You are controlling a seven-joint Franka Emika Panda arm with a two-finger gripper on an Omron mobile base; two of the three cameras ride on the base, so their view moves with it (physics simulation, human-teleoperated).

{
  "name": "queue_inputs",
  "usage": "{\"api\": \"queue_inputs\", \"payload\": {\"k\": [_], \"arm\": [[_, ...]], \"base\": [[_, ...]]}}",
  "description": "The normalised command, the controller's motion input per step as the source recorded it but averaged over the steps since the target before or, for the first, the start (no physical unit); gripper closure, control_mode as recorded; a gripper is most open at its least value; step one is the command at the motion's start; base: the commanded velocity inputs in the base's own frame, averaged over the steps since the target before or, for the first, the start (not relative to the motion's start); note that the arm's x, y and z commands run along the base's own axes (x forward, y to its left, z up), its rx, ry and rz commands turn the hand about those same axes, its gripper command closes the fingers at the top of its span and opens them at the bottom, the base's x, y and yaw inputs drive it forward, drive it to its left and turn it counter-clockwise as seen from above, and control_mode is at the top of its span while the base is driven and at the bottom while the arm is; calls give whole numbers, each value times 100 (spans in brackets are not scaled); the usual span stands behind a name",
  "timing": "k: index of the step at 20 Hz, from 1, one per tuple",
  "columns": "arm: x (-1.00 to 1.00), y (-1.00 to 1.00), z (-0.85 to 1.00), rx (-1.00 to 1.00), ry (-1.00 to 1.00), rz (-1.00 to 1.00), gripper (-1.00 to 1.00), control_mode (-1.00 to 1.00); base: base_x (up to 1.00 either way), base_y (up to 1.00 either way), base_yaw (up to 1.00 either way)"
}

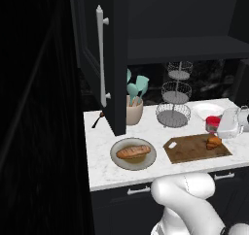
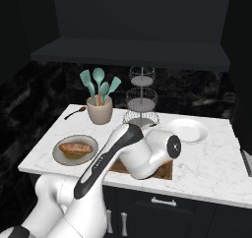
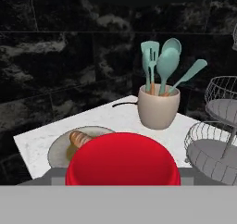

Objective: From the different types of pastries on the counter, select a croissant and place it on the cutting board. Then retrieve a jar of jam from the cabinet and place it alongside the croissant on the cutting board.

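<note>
- The gripper (image 1: 224, 124) hangs just past the far right corner of the board (image 1: 189, 149), low over the counter (image 1: 99, 166).
- Its jaws are partly apart and closed around the red jar (image 3: 122, 159); in the hand view the jar's red top sits right between them. From the left base view a bit of red (image 1: 212, 122) shows at the hand's left side.
- The croissant (image 1: 213, 142) lies on the board's right end, just near of the hand and apart from the jar.
- The board lies flat on the counter's near right part, with its handle hole at the left far corner.
- Left of the board, a small gap from it, is a round grey plate (image 1: 116, 157) with the long loaf (image 1: 133, 152) on it.
- Behind the board stands a three-tier wire stand (image 1: 174, 95), and right of that a white plate (image 1: 206, 109).
- A beige crock (image 1: 134, 111) of teal utensils (image 2: 100, 84) stands far left of the stand; a dark spoon (image 2: 75, 113) lies left of it on the counter.
- The cabinet door (image 1: 99, 54) with its white bar handle (image 1: 101, 55) stands swung open over the counter's left end, and a dark shelf (image 2: 133, 52) runs above the back wall.
</note>
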Motion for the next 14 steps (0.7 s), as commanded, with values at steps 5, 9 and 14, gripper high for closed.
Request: {"api": "queue_inputs", "payload": {"k": [5,9,14], "arm": [[28,17,-66,-8,6,13,100,-100],[50,12,-67,0,10,6,100,-100],[58,5,-59,3,10,6,100,-100]], "base": [[0,0,0],[0,0,0],[0,0,0]]}}
